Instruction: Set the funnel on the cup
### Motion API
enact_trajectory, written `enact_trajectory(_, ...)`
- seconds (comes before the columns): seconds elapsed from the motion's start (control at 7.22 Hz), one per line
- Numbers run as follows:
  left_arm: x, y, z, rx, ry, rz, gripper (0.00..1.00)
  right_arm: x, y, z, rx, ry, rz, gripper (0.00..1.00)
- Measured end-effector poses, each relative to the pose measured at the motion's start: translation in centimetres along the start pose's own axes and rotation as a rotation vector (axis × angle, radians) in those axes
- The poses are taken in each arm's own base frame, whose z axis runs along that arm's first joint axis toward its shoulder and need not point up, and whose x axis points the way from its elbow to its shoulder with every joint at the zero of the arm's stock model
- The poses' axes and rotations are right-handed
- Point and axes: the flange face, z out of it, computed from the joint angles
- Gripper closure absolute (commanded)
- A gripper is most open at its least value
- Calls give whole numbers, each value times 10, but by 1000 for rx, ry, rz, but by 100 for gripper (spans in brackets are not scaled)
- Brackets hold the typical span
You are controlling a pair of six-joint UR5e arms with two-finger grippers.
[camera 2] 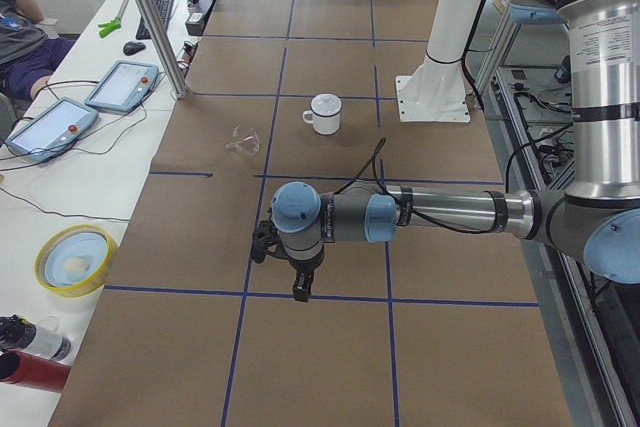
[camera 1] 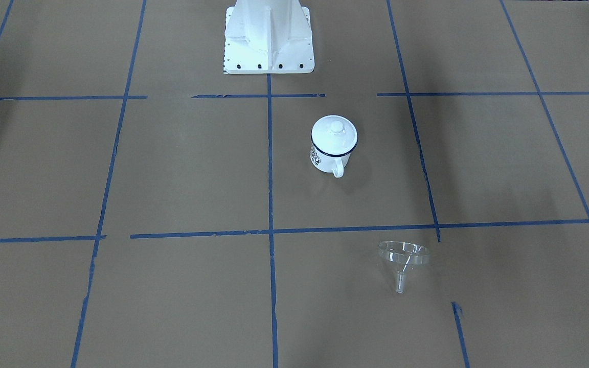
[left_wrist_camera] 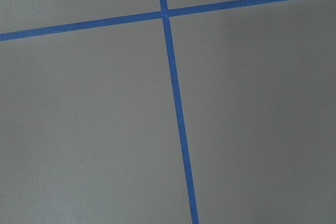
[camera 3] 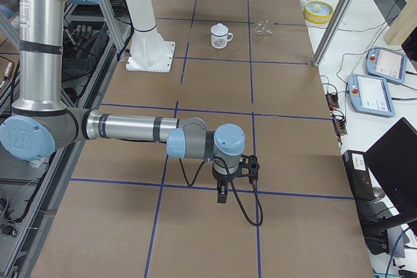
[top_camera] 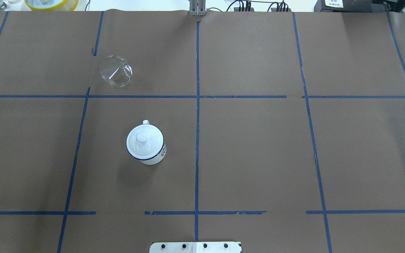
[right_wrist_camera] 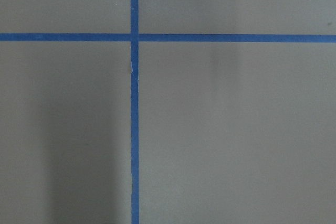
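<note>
The cup (camera 1: 323,159) is a white enamel mug with a dark blue rim. It stands upright near the table's middle, with a white domed lid (camera 1: 334,134) with a knob on top; it also shows in the overhead view (top_camera: 157,157). The clear funnel (camera 1: 403,258) lies on its side on the brown paper, apart from the cup, on the robot's left far side (top_camera: 115,71). My left gripper (camera 2: 300,287) shows only in the left side view, far from both. My right gripper (camera 3: 223,194) shows only in the right side view. I cannot tell whether either is open or shut.
The white robot pedestal (camera 1: 269,41) stands at the table's robot side. Blue tape lines divide the brown paper into squares. A yellow-rimmed bowl (camera 2: 72,259) and teach pendants (camera 2: 50,122) lie on the white bench beyond the table's far edge. A person sits there.
</note>
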Motion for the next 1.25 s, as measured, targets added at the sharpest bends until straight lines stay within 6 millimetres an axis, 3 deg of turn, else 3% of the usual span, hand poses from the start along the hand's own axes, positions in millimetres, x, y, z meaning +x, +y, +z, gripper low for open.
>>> enact_trajectory(0.42,4,-10,-5,12,-1,7,0,0,0,0,0,0,0,0)
enact_trajectory(1.25,45,-74,-49,102,-15,110,0,0,0,0,0,0,0,0)
